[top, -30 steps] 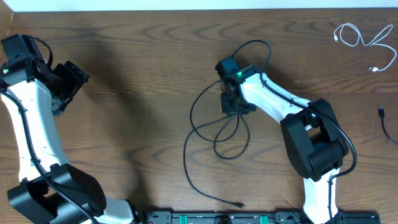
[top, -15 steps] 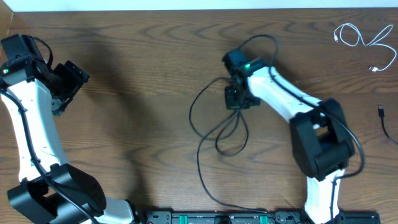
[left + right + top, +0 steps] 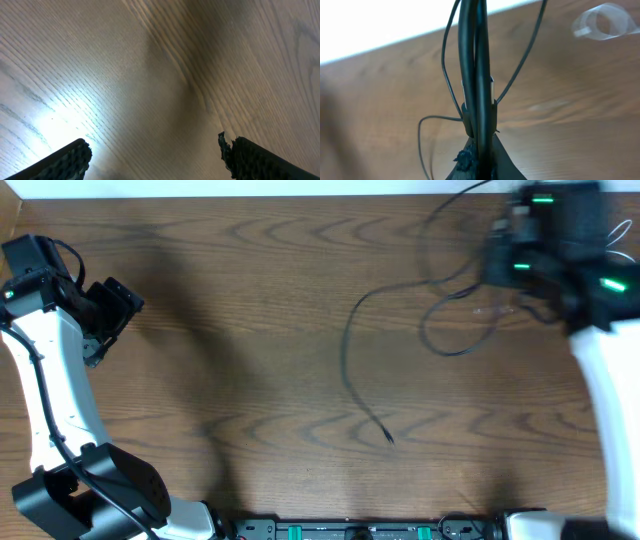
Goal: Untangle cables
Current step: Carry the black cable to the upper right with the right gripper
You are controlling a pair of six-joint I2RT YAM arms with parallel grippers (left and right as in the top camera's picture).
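Your right gripper (image 3: pixel 479 144), clamped on the black cable (image 3: pixel 348 350), holds it near the table's (image 3: pixel 250 390) far right corner; your left gripper (image 3: pixel 156 154) stands open, empty.

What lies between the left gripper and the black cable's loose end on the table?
Nothing visible. Only the wooden table separates the open left gripper from the black cable, whose free end lies near the middle. The right gripper is shut on the cable's other part at the upper right.
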